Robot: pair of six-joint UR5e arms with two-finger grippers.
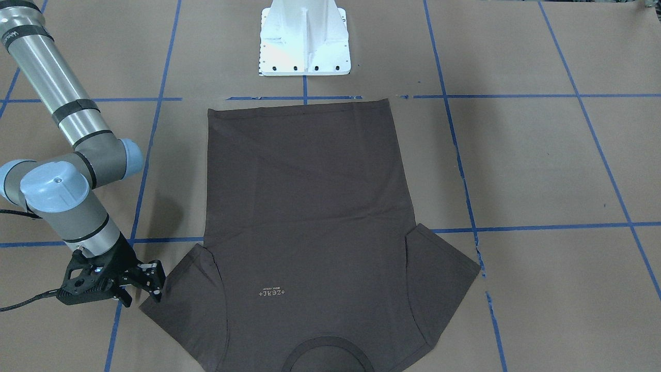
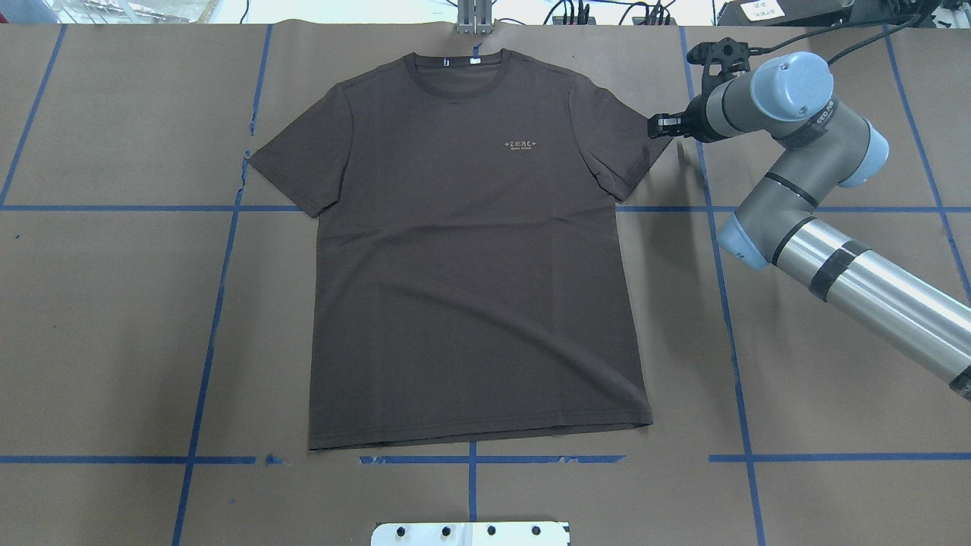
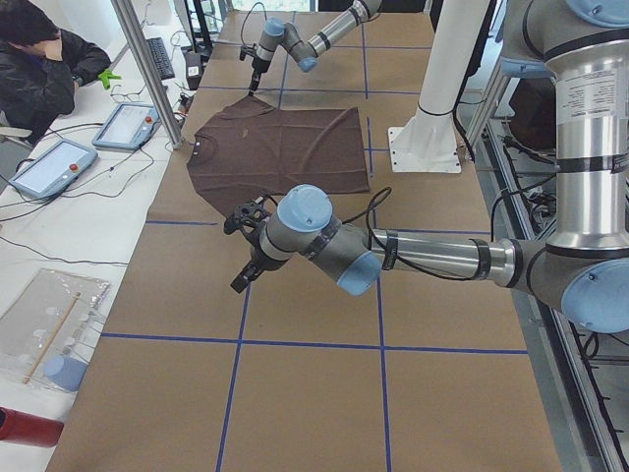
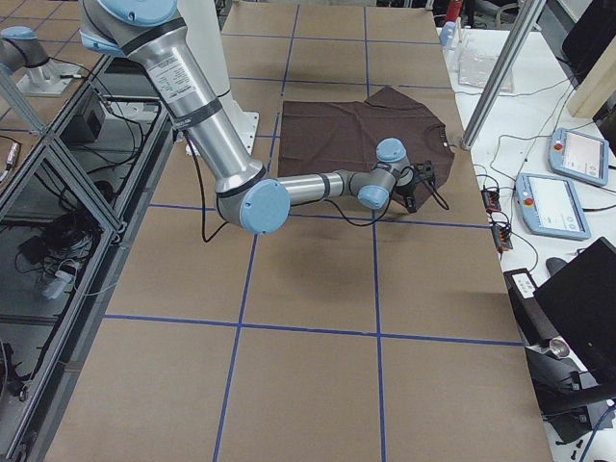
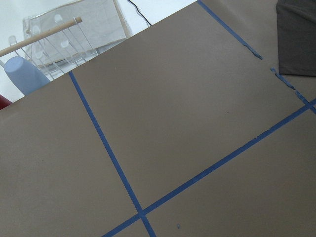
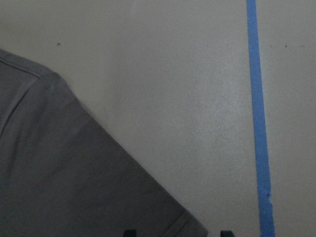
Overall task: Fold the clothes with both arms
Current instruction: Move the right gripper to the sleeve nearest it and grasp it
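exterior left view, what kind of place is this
Probably a robotics lab or test cell: a paper-covered table gridded with blue tape, two teach pendants on the side bench, and an operator seated beside them.

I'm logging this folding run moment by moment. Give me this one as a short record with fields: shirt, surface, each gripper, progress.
shirt: T-shirt lies flat and unfolded, logo side up, collar away from the robot's base
surface: table covered in brown paper
right gripper: open, at the tip of one sleeve, fingertips either side of its hem
left gripper: over bare paper, off the shirt; open or shut cannot be told
progress: no fold made yet
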